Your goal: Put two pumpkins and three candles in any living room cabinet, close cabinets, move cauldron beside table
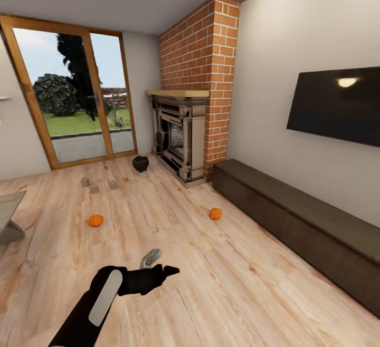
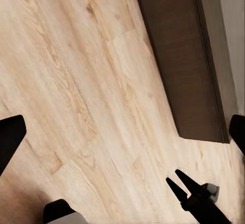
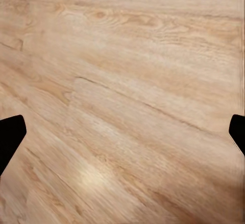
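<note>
Both grippers read as spread wide and empty: in each wrist view I see dark fingertips at the far edges of the frame, with only wood floor [image 3: 127, 96] between them in the right view, and floor, the cabinet and the other gripper in the left. From the head view, my left gripper [image 1: 158, 269] hangs low over the floor in a travel posture (no grasp is in progress), which I judge suits an approach drive. Task objects lie scattered on the floor ahead: one pumpkin [image 1: 95, 220] to the left, the other pumpkin [image 1: 215, 213] nearer the cabinet [image 1: 295, 220], three candles [image 1: 97, 183] clustered farther back, and the cauldron [image 1: 140, 163] just in front of the fireplace [image 1: 179, 136]. I see the cabinet running along the right wall beneath the television [image 1: 338, 104], its fronts appearing closed. A corner of the table [image 1: 9, 210] enters at far left. I find no readable brands, labels or writing anywhere.
</note>
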Controlling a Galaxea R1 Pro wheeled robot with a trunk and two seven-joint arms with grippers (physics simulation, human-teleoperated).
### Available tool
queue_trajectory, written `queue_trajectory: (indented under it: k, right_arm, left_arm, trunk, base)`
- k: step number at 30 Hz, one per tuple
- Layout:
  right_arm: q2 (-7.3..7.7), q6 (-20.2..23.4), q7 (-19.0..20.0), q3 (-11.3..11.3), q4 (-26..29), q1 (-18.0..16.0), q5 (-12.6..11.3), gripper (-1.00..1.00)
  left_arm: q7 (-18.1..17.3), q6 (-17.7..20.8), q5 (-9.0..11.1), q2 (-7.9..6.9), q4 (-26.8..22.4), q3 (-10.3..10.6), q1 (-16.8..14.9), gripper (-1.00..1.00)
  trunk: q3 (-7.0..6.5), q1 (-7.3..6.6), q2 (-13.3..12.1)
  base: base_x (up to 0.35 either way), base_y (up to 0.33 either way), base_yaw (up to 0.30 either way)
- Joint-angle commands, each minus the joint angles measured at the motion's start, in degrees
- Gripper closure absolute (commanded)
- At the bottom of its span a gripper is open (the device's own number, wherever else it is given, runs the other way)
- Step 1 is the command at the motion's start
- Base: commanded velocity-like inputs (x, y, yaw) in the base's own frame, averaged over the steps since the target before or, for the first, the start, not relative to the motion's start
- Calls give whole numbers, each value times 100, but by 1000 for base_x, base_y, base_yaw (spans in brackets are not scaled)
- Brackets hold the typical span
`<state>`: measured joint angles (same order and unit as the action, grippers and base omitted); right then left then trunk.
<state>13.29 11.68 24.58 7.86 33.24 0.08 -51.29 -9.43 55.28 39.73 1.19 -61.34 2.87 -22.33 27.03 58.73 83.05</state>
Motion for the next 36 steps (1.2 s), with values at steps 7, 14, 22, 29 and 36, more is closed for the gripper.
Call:
queue_trajectory:
  k: [7, 14, 22, 29, 36]
  right_arm:
    - [-2, 31, 4, 21, 1, 1, -55, -100]
    - [-2, 21, 10, 23, -3, 1, -49, -100]
    - [6, 31, 82, 23, -218, 1, -56, -100]
    - [7, 35, 87, 16, -243, 1, -56, -100]
    - [-1, 30, 82, 14, -247, 1, -54, -100]
  left_arm:
    - [-50, 18, 15, -4, -1, -6, 0, -100]
    - [-50, 18, 22, -15, -1, -24, -7, -100]
    - [-50, 18, 18, -3, -1, -14, -12, -100]
    - [-50, 18, 17, -3, -1, -13, -13, -100]
    - [-50, 150, 19, -1, -1, -18, -13, -100]
  trunk:
    - [6, 0, 3]
    - [6, 0, 3]
    - [25, 0, 3]
    - [62, 0, 3]
    - [104, 0, 3]
  base:
    - [0, 0, -300]
    - [0, 0, -297]
    - [0, 0, -282]
    - [0, 0, -241]
    - [0, 0, -227]
